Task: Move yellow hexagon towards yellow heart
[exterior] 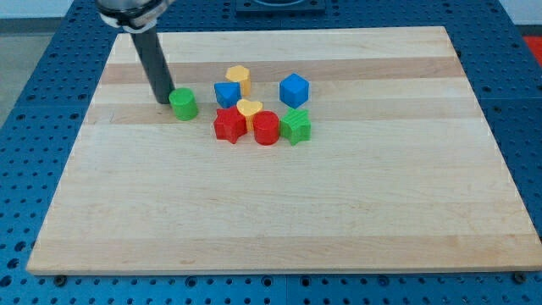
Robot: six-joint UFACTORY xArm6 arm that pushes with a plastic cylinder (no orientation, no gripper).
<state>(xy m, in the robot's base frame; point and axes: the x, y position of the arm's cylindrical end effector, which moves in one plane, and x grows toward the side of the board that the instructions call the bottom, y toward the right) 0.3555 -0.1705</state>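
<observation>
The push looks not yet begun: my tip (163, 100) touches the green cylinder (183, 104), no gripper to open or close; the yellow hexagon (239, 78) sits well to the tip's right, near the yellow heart (249, 108) but apart, a blue block (226, 94) beside both; glossy plastic pieces on a pale wooden surface (339, 195).

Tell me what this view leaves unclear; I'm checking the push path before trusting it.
- My tip: whether it touches the green cylinder at its right can't be told.
- Yellow heart: lower part hidden behind the red star and red cylinder.
- Yellow hexagon: gap or contact with the blue block unclear.
- The arm above the rod: cut off by the view's top.
</observation>
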